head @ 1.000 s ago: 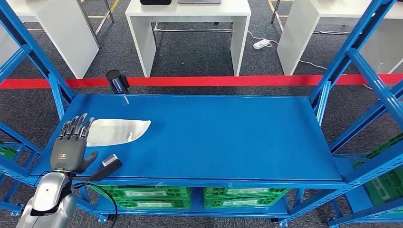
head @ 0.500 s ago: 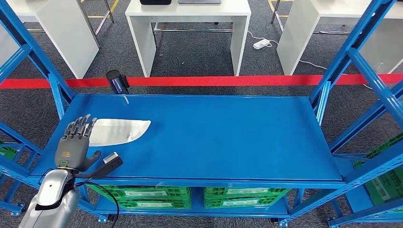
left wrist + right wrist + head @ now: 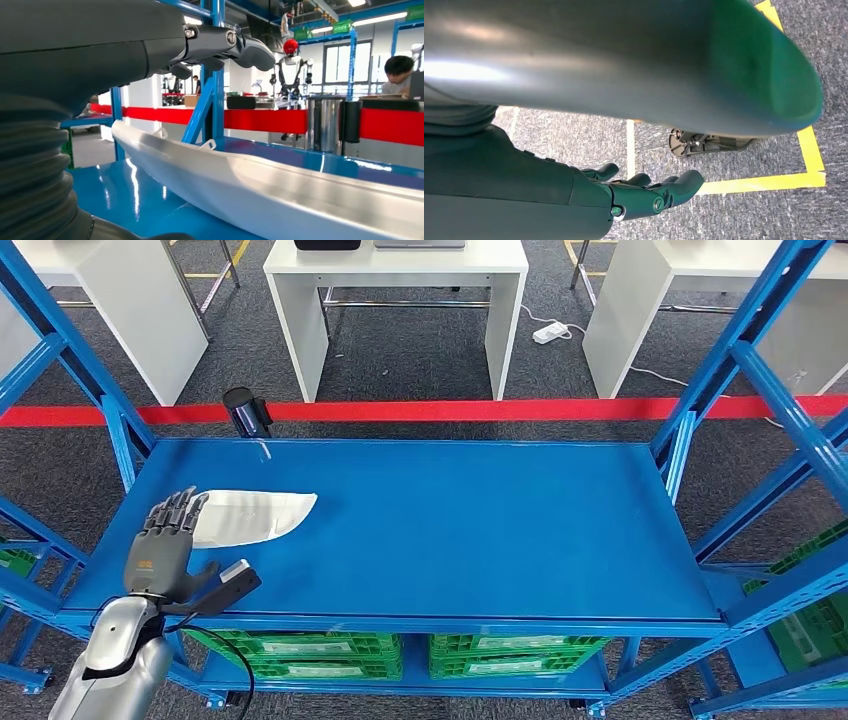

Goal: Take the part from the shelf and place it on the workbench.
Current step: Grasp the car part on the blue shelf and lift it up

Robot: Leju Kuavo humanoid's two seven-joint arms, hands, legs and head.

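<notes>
A flat silver metal part point(image 3: 255, 516) with a curved edge lies on the blue shelf top point(image 3: 450, 530) at its left end. My left hand point(image 3: 163, 547) hovers at the part's near left end, fingers straight and spread, their tips over the part's edge, holding nothing. In the left wrist view the part point(image 3: 260, 185) runs close beneath the dark fingers point(image 3: 235, 45), with a gap between them. My right hand point(image 3: 644, 192) hangs over the grey carpet with its fingers loosely curled and nothing in them.
A black cylinder point(image 3: 246, 410) stands at the shelf's back left corner. Blue uprights point(image 3: 740, 350) frame both ends of the shelf. Green crates point(image 3: 300, 655) sit on the lower level. White tables point(image 3: 400, 300) stand beyond a raised red barrier belt point(image 3: 450, 410).
My left hand has shifted slightly toward the near edge and right, with its fingers tilting more over the part's left end. The part has not moved.
</notes>
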